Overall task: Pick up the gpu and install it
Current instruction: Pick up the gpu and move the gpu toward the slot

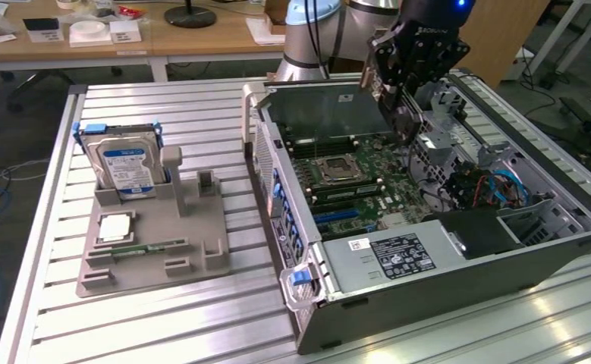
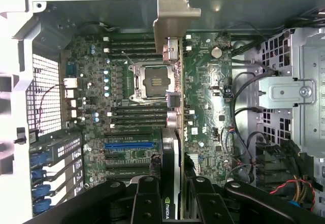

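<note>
The gpu, a flat dark green card with a silver end bracket, hangs in the air over the open computer case. My gripper is shut on the card's far end, at the exterior view's right. In the wrist view the gpu is seen edge-on, running from between my black fingers out over the motherboard. It sits above the processor socket, apart from the board. A blue expansion slot lies beside the card's line.
A grey holder tray on the slatted table at the exterior view's left carries an upright hard drive and a small memory stick. Inside the case are a power supply, drive cage and loose cables.
</note>
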